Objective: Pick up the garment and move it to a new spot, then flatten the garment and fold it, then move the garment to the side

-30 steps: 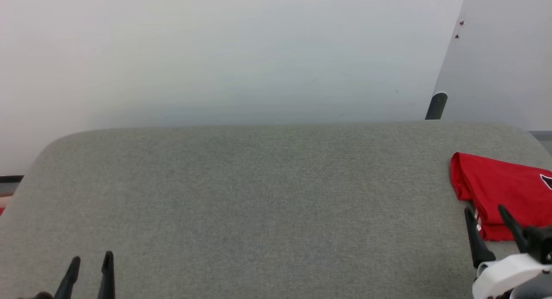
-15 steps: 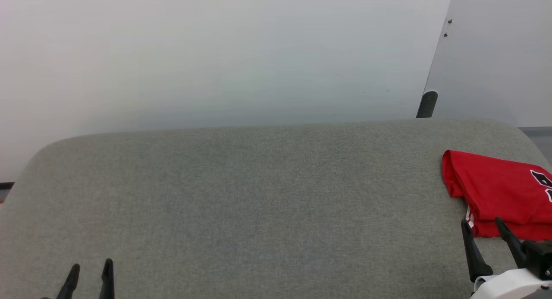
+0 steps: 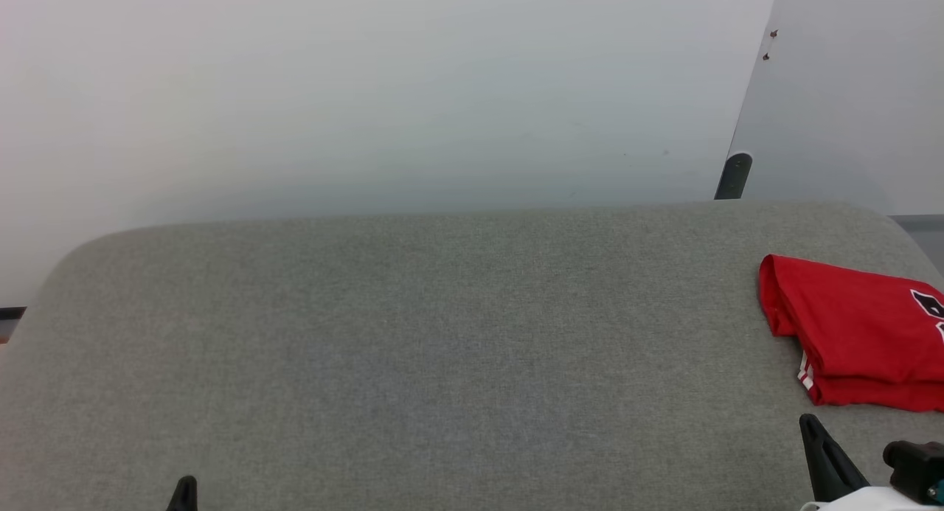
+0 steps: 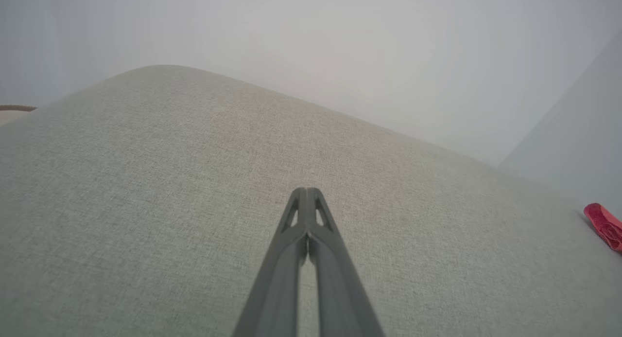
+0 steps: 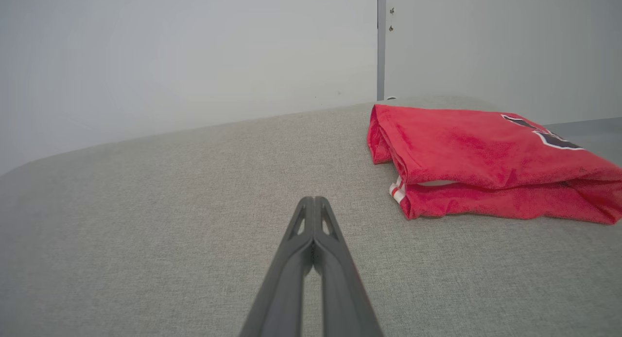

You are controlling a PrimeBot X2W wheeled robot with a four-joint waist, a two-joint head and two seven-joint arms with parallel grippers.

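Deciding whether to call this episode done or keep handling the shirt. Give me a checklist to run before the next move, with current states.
1. Garment folded: ok. It lies in stacked layers, with the striped trim at the near corner.
2. Garment set to the side: ok. It sits at the right end of the grey upholstered surface.
3. Right gripper clear of the garment: ok. It is shut, holds nothing and is apart from the cloth.
4. Left gripper clear: ok. It is shut and holds nothing.
5. Garment fully on the surface: cannot tell. Its right part runs out of frame.
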